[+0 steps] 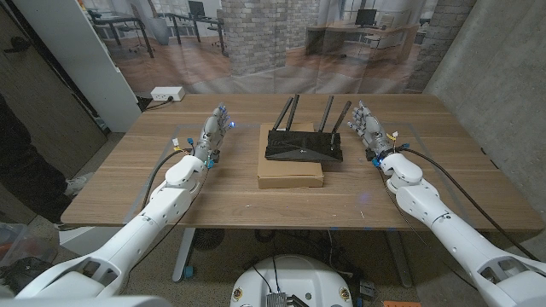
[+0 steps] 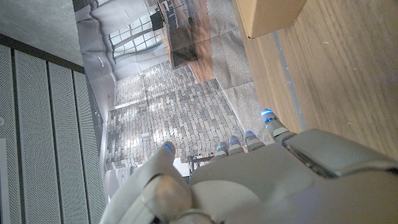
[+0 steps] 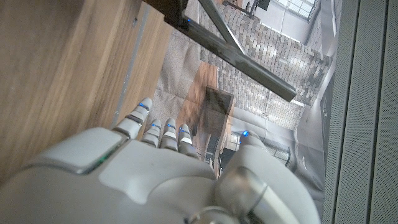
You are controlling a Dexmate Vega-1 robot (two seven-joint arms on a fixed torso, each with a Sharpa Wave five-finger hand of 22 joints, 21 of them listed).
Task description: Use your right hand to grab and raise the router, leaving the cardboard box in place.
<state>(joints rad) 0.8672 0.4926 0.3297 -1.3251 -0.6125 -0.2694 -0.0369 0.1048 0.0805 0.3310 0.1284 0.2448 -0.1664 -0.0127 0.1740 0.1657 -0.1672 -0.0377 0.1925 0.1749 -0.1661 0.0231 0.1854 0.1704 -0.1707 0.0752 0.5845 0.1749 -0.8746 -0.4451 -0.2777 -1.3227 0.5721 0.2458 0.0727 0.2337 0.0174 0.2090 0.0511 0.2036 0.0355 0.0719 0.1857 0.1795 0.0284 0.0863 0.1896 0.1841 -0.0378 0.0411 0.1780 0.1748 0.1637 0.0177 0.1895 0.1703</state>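
A black router (image 1: pixel 304 145) with several upright antennas sits on a flat cardboard box (image 1: pixel 291 170) at the middle of the wooden table (image 1: pixel 256 205). My right hand (image 1: pixel 368 128) stands just right of the router, fingers apart, holding nothing, a small gap from its end. In the right wrist view the hand (image 3: pixel 161 180) points past the router's antennas (image 3: pixel 242 56). My left hand (image 1: pixel 213 130) waits left of the box, open and apart from it. The left wrist view shows that hand (image 2: pixel 249 180) and a corner of the box (image 2: pixel 267 15).
A white power strip (image 1: pixel 167 93) lies on the table's far left corner. A printed backdrop of a brick office hangs behind the table. A dark-clothed person (image 1: pixel 26 162) stands at the left edge of the head view.
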